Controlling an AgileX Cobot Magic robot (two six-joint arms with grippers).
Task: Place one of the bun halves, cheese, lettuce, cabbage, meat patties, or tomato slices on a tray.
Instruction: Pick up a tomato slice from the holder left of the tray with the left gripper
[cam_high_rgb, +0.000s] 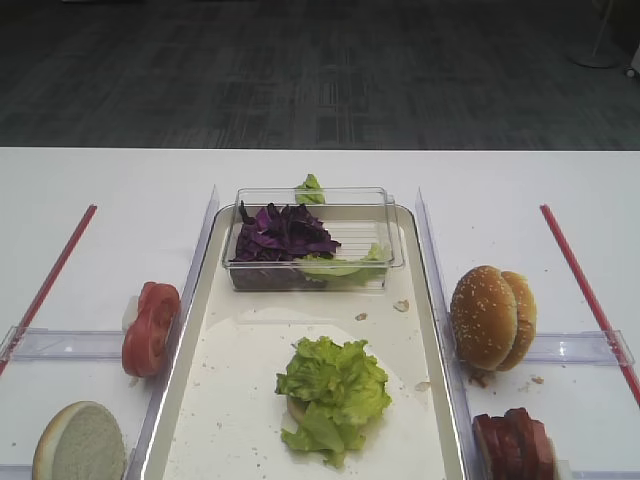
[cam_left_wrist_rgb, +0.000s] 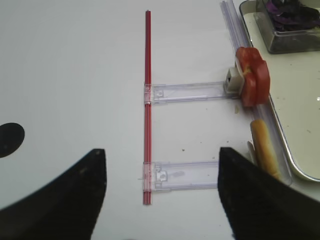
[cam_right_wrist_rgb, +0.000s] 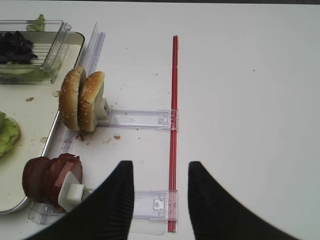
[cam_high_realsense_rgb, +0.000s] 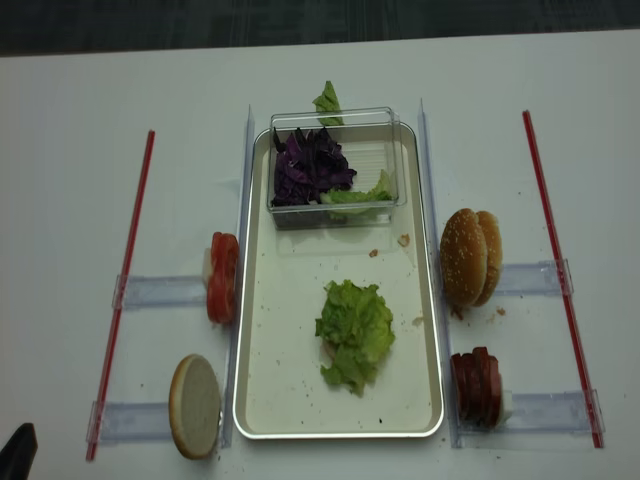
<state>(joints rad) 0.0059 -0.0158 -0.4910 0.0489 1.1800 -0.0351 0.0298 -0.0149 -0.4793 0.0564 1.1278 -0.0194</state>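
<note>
Exterior high: lettuce (cam_high_rgb: 333, 396) lying mid-floor of tray (cam_high_rgb: 195, 370), covering a pale round beneath. Tomato slices (cam_high_rgb: 150, 327) on edge just outside tray's left rim. Left gripper (cam_left_wrist_rgb: 161, 192) spread wide, holding nothing, above table. Right gripper (cam_right_wrist_rgb: 161, 192) parted, likewise holding nothing, near meat patties (cam_right_wrist_rgb: 50, 179)

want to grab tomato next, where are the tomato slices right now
In the exterior high view the tomato slices stand on edge just outside the tray's left rim, ahead of the pale cut-faced bun half.
</note>
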